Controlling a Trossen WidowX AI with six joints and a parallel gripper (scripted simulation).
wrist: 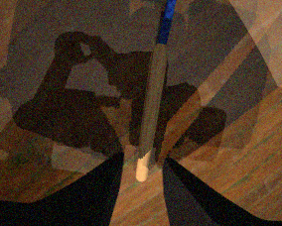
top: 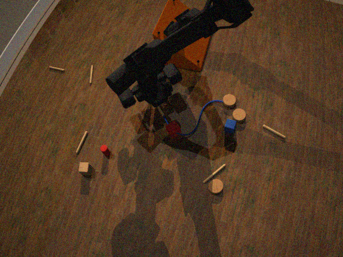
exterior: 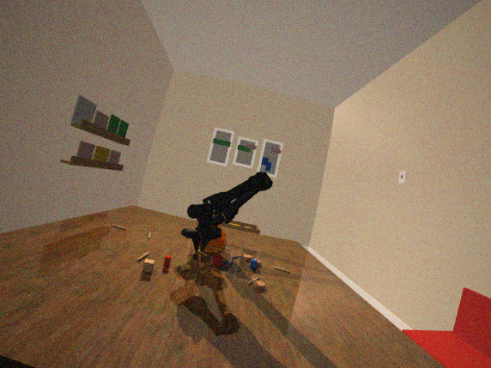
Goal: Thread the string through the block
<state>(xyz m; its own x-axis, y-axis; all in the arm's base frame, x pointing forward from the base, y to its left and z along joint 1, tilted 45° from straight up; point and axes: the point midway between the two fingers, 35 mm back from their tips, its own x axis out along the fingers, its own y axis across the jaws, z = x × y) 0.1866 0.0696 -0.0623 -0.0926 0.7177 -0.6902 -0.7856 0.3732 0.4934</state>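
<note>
The table (top: pixel 270 192) (exterior: pixel 86 310) (wrist: pixel 248 164) looks like streaky brown wood, mostly matt. At upper centre of the top view, the base plate (top: pixel 172 4) seems smooth orange plastic or painted metal, poorly lit.

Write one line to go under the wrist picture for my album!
The gripper's dark fingers stand apart around the end of a wooden stick tipped with blue string.
</note>
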